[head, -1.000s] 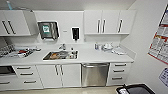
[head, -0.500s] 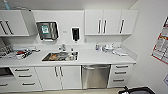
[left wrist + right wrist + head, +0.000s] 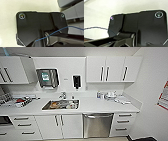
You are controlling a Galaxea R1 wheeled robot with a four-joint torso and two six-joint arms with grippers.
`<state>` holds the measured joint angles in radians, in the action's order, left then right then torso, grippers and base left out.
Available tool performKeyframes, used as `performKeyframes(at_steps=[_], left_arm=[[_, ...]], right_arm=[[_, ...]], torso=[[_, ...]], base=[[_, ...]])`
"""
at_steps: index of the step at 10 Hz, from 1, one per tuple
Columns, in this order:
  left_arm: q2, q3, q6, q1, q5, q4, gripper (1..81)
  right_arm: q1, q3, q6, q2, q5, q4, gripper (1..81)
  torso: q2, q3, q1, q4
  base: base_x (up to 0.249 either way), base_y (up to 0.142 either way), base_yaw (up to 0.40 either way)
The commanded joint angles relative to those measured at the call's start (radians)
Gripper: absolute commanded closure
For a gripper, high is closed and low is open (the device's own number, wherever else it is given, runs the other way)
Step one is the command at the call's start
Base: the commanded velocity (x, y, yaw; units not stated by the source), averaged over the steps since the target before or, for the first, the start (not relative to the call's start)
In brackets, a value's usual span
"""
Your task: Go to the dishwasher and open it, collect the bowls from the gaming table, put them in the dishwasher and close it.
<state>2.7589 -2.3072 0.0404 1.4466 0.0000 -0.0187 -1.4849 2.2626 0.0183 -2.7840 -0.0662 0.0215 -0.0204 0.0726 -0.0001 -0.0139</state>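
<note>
White kitchenette counter (image 3: 100, 105) above shut steel dishwasher (image 3: 97, 125).

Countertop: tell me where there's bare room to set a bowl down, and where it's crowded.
The widest free patch of the countertop lies between the sink and the cluster of small items near the right end, above the dishwasher. A narrower bare strip runs along the front edge left of the sink. The far left is crowded by a dish rack; the sink itself holds dishes.

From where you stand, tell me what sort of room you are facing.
Most likely an office kitchenette: a white counter with a sink holding dishes, a steel-fronted dishwasher under the counter, shut, and white wall cabinets above.
</note>
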Motion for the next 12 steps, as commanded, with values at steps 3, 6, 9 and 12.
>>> performKeyframes(at_steps=[3,6,9,12], left_arm=[[-0.014,0.011,-0.001,-0.050,0.054,0.010,1.0],[-0.010,0.011,-0.001,-0.050,0.055,0.011,1.0],[-0.007,0.011,-0.001,-0.050,0.055,0.011,1.0],[-0.008,0.011,-0.001,-0.050,0.055,0.011,1.0]], right_arm=[[0.047,-0.017,0.005,0.015,0.049,-0.003,1.0],[0.044,-0.015,0.005,0.016,0.049,-0.003,1.0],[0.044,-0.015,0.005,0.016,0.051,-0.003,1.0],[0.045,-0.019,0.005,0.016,0.051,-0.003,1.0]], torso=[[0.000,0.000,0.000,0.000],[0.000,0.000,0.001,0.000],[-0.001,0.000,0.000,0.000],[0.000,0.000,0.000,0.000]], base=[[0.102,0.064,0.000],[0.102,0.000,0.000],[0.102,0.000,0.000],[0.106,0.000,0.000]])
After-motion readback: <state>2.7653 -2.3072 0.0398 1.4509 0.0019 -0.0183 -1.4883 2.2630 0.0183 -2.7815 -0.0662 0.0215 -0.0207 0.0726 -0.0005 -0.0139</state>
